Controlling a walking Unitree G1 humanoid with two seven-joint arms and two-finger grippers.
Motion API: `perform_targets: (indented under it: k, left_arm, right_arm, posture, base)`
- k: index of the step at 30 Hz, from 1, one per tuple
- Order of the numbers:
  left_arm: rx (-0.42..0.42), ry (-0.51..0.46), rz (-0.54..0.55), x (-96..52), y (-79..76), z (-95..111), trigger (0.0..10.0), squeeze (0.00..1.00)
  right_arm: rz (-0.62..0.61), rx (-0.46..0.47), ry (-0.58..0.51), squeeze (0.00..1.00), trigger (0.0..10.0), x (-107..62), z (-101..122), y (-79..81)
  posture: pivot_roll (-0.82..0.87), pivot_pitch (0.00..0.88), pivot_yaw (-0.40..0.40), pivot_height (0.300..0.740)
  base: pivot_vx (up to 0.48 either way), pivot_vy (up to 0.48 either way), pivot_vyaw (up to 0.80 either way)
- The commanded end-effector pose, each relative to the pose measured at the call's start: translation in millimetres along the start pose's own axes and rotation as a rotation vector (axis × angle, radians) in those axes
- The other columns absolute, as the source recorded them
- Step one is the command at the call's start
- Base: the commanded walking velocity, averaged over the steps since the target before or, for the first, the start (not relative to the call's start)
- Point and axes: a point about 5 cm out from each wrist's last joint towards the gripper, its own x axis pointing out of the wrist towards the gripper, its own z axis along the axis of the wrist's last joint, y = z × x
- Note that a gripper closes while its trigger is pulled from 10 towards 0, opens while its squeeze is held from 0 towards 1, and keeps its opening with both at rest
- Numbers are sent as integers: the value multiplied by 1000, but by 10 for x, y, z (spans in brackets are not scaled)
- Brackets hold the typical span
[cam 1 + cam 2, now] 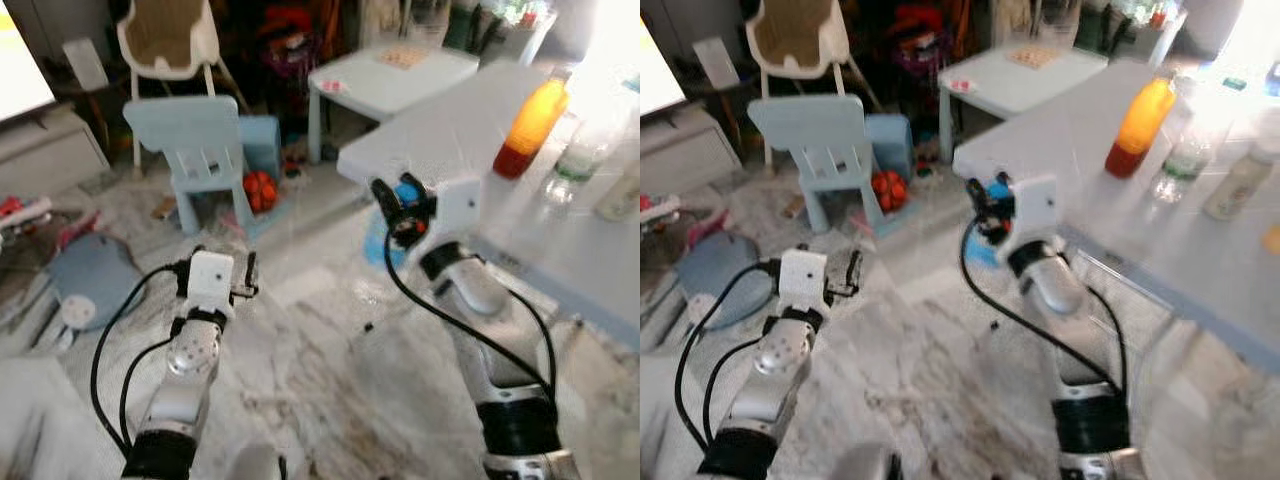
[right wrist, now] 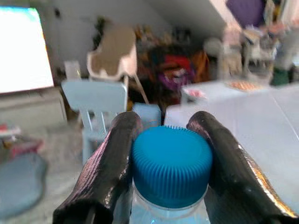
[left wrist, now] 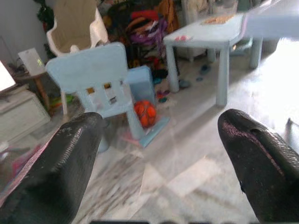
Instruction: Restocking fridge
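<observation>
Right pincer (image 2: 171, 186) clamps blue-capped bottle (image 2: 171, 175); left pincer (image 3: 168, 163) wide, empty; orange juice bottle (image 1: 530, 128) on table (image 1: 450, 130).

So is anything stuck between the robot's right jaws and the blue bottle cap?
No. The right gripper is already shut on the blue-capped bottle, one finger on each side of its cap.

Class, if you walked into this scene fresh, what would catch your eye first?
The right tool grips a bottle with a blue cap by that cap, beside the pale table. On that table stands an orange juice bottle. A light-blue child's chair stands across the marble floor.
</observation>
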Motion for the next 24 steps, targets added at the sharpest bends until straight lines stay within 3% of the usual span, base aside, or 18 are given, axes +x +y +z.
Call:
perform_targets:
  k: [1, 5, 8, 11, 14, 18, 21, 24]
  left_arm:
    - [28, -23, 28, -54, 72, 10, 10000, 0]
    - [65, -14, 79, -120, 213, -40, 10000, 0]
    - [67, 49, 153, -231, 391, -179, 10000, 0]
    - [67, 74, 121, -305, 393, -250, 10000, 0]
    - [38, 92, 67, -355, 352, -275, 10000, 0]
    - [52, 67, 41, -283, 343, -150, 10000, 0]
    - [78, 52, 26, -244, 341, -112, 10000, 0]
    - [95, 50, 28, -198, 372, -107, 10000, 0]
  right_arm:
    - [2, -44, -36, 0, 10000, -22, 11, 2]
    - [-27, -76, 4, 0, 10000, -109, -126, -67]
    - [-45, -118, 64, 0, 10000, -286, -294, -200]
    - [-27, -134, 86, 0, 10000, -354, -315, -324]
    - [-16, -91, 117, 0, 10000, -350, -324, -435]
    - [25, -89, 98, 0, 10000, -246, -194, -499]
    - [32, -75, 99, 0, 10000, -214, -193, -478]
    - [84, -62, 106, 0, 10000, -192, -249, -324]
  posture:
    - [84, 0, 21, 740]
    - [102, 0, 17, 740]
    - [119, 0, 18, 740]
    - [109, 0, 39, 740]
    - [108, 0, 65, 740]
    - [119, 0, 65, 740]
    - [122, 0, 51, 740]
    - [121, 0, 52, 740]
  base:
    - [0, 0, 575]
    - [0, 0, 744]
    - [0, 0, 800]
    - [0, 0, 800]
    - [0, 0, 800]
    - [0, 0, 800]
    - [0, 0, 800]
    - [0, 0, 800]
